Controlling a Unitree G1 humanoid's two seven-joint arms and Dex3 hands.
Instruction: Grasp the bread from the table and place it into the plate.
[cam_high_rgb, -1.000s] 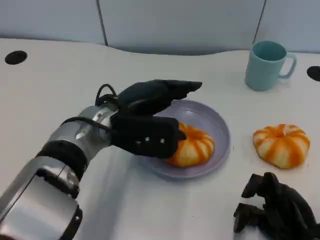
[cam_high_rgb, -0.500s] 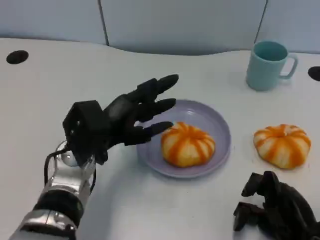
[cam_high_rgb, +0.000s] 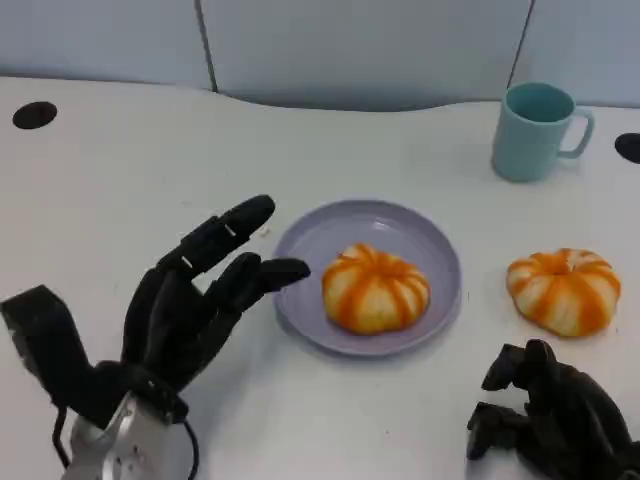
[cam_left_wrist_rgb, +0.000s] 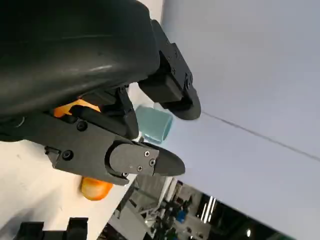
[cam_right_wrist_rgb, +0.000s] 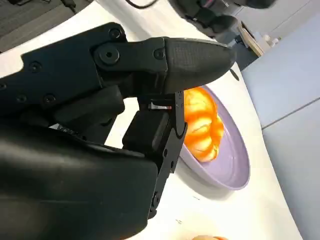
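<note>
Left hand (cam_high_rgb: 190, 305): at the near left of the white worktop (cam_high_rgb: 100, 180), raised, fingers spread and pointing toward the plate. Released; nothing in it. Fingertips close to the plate's left rim but apart from it.

Plate (cam_high_rgb: 435, 255): lavender, shallow, centre of the worktop. Holds one bread.

Bread in plate (cam_high_rgb: 375, 288): round bun, orange with pale stripes, resting near the plate's middle, inside the rim. No hand touches it. The right wrist view shows it (cam_right_wrist_rgb: 201, 125) seated on the lavender plate (cam_right_wrist_rgb: 235, 165). Judged status: this piece is delivered.

Mug (cam_high_rgb: 535, 130): pale teal, upright, handle to the right, at the far right of the worktop. Well apart from the plate. Not part of the task.

Second bread (cam_high_rgb: 563, 290): same orange-striped kind, on the bare worktop just right of the plate, not touching it. Nothing holds it. Judged status: if the task covers every bread, this one remains to be grasped and carried leftward into the plate; room for it beside the first looks tight.

Right hand (cam_high_rgb: 550, 420): at the near right corner, low on the worktop, fingers curled in, holding nothing. It sits near the second bread, on the side toward the robot, without contact. Judged best placed for any remaining pick.
</note>
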